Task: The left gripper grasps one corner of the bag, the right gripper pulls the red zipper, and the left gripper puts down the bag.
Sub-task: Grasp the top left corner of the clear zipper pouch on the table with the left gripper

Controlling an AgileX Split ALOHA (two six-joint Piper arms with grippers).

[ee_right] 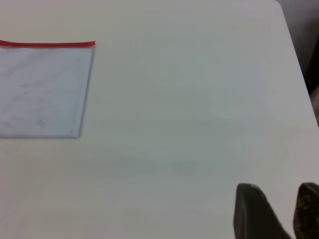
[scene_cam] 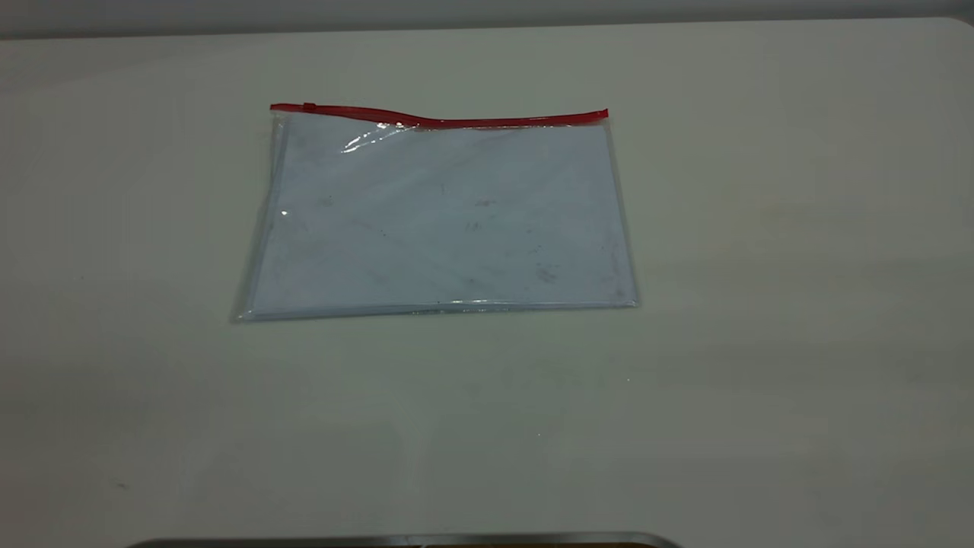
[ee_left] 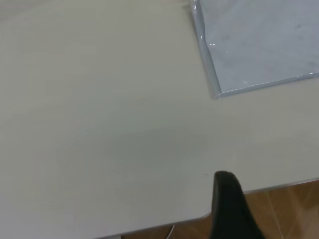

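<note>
The bag (scene_cam: 437,217) lies flat on the white table (scene_cam: 761,304), its red zipper (scene_cam: 456,119) along the far edge with the slider tab (scene_cam: 309,106) near the left end. My left gripper (ee_left: 232,209) hangs over the near table edge, well apart from the bag; it is open. My right gripper (ee_right: 279,209) hovers apart too, fingers (ee_right: 251,211) parted. No readable writing anywhere.
</note>
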